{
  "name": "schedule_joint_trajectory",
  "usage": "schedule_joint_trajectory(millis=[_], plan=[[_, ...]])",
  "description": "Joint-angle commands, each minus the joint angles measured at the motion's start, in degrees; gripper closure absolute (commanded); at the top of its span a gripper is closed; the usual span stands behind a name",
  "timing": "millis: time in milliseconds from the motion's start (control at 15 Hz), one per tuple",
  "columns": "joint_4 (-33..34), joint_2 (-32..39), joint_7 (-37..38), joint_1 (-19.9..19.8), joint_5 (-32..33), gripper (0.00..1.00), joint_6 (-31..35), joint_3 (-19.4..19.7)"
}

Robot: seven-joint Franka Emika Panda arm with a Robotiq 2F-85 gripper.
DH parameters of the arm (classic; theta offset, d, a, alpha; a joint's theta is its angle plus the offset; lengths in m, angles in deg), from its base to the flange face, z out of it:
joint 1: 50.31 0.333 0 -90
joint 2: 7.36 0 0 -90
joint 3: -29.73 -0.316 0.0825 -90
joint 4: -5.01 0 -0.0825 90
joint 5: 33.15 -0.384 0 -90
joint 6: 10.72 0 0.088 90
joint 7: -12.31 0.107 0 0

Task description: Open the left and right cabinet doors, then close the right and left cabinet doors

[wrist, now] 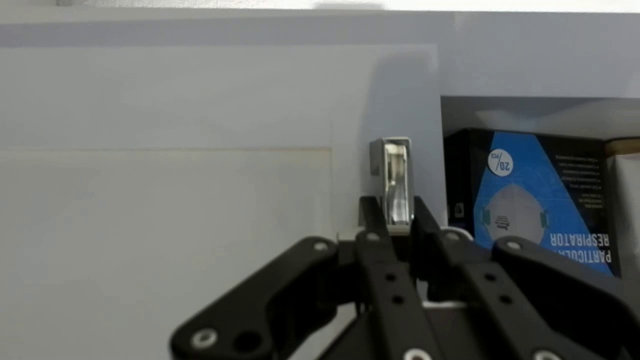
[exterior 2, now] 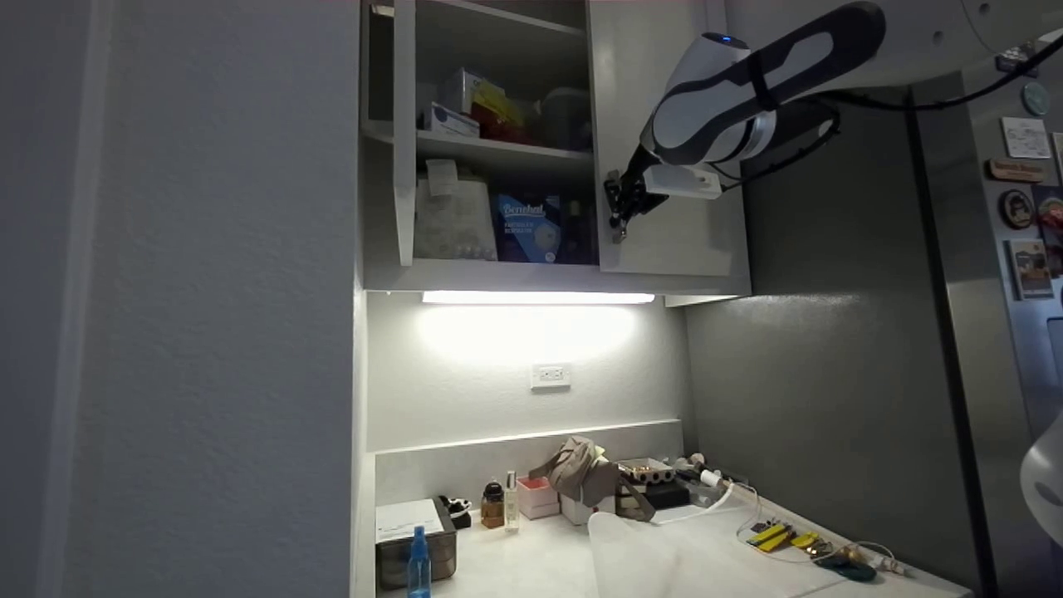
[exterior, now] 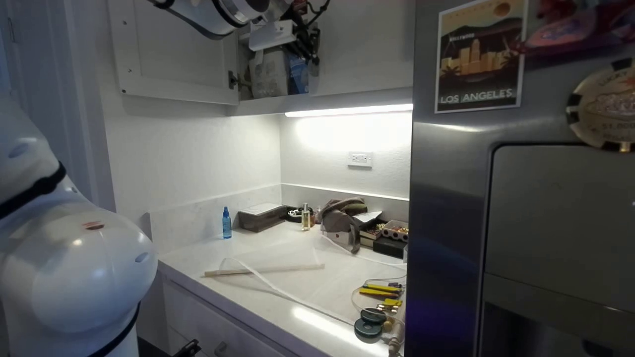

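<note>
Where the grey steel fridge (exterior: 516, 129) fills the right side of an exterior view, a white wall cabinet (exterior 2: 507, 276) hangs just beside it, over a pale countertop (exterior 2: 511, 565). The robot arm (exterior 2: 698, 116) reaches in high, across the front of the cabinet. Behind it, the right cabinet door (wrist: 200, 190) lies against the cabinet front or very nearly so; whether it is fully closed cannot be told. The left cabinet door (exterior: 183, 54) is swung well out with its inner face showing, and a laden shelf (exterior 2: 507, 147) can be seen past it in an exterior view. Under the cabinet runs a bright light strip (exterior 2: 540, 297). Low in the cabinet stands a blue-and-black respirator box (wrist: 530, 175), just past the edge of the right door, its lettering upside down in the wrist view. A dark box (exterior: 260, 220) with a white top sits at the left of the countertop. The gripper (wrist: 395, 206) is at the free edge of the right door, its black fingers (wrist: 371, 212) set narrow. On the countertop, a blue spray bottle (exterior: 226, 223) stands upright just beside the dark box. Slimmer than these is the silver handle (wrist: 397, 180) of the right door, held between the fingers, which meet it on both sides, and one end shows clear of them in the wrist view
</note>
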Motion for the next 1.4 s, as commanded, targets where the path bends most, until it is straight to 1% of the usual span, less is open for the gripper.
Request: schedule_joint_trajectory(millis=[0, 333, 667, 1000, 1333], plan=[[-2.93, -5.11, -2.89, 1.75, -2.46, 0.96, -6.34, 1.46], [-4.55, -8.80, -4.82, 2.32, -4.02, 0.96, -12.24, 2.78], [-7.31, -12.75, -6.18, 2.10, -4.66, 0.96, -16.48, 3.74], [-10.49, -17.26, -5.45, 0.21, -3.46, 0.96, -20.94, 3.99], [-14.83, -22.57, -6.61, -0.15, -3.34, 0.96, -22.21, 5.23]])
